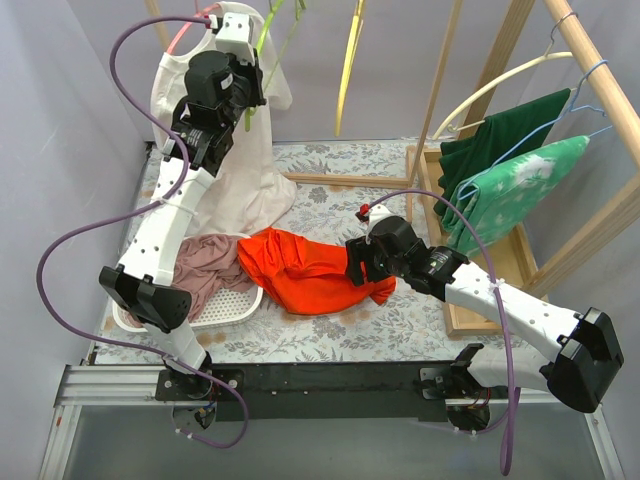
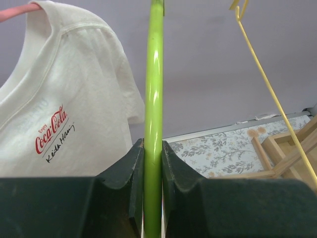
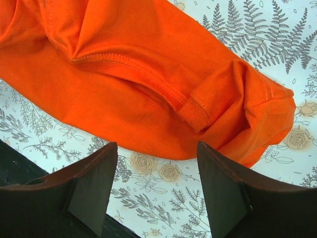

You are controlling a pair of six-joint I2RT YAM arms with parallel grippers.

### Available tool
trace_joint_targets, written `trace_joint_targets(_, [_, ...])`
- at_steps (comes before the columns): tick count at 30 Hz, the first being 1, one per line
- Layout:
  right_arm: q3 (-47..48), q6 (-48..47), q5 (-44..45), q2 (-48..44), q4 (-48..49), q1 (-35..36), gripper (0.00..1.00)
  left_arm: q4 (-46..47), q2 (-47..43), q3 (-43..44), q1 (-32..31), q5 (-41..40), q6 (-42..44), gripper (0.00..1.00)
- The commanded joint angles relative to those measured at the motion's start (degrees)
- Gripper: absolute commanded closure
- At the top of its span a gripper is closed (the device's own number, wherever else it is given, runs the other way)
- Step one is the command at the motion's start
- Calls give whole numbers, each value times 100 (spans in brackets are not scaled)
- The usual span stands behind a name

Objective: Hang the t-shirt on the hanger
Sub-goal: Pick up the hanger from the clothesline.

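The orange-red t-shirt (image 1: 310, 270) lies crumpled on the floral table cover, its ribbed collar showing in the right wrist view (image 3: 148, 74). My right gripper (image 3: 157, 151) is open, hovering just above the shirt's edge near the collar; it also shows in the top view (image 1: 352, 268). The lime-green hanger (image 2: 153, 89) hangs at the back left (image 1: 265, 30). My left gripper (image 2: 153, 148) is raised there, shut on the hanger's thin bar; it shows in the top view (image 1: 248, 110).
A white Coca-Cola t-shirt (image 1: 235, 150) hangs on a pink hanger (image 1: 190, 30) behind the left arm. A pink-brown garment (image 1: 205, 265) lies in a white basket (image 1: 235, 308). A yellow hanger (image 1: 350, 60) hangs at the back. Green garments (image 1: 510, 170) hang on a wooden rack (image 1: 590, 70) at right.
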Motion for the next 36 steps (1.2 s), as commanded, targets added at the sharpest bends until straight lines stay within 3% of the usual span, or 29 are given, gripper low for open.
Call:
trace_joint_targets(1, [127,-98,-77,-44,150,-9,27,340,-314,431,-4,-97,105,100])
trace_joint_targets(9, [144,-133,-85,17,150,-17,27,419,-428,493,-4,-61,157,100])
trace_joint_targets(21, [74,-159,29,-115,142,-9,27,894,-919,-104,-4,17,148,100])
trace_joint_targets(36, [162,-203,73,-202,177,-9,27,472,-2246,-1588,-4,641,262,100])
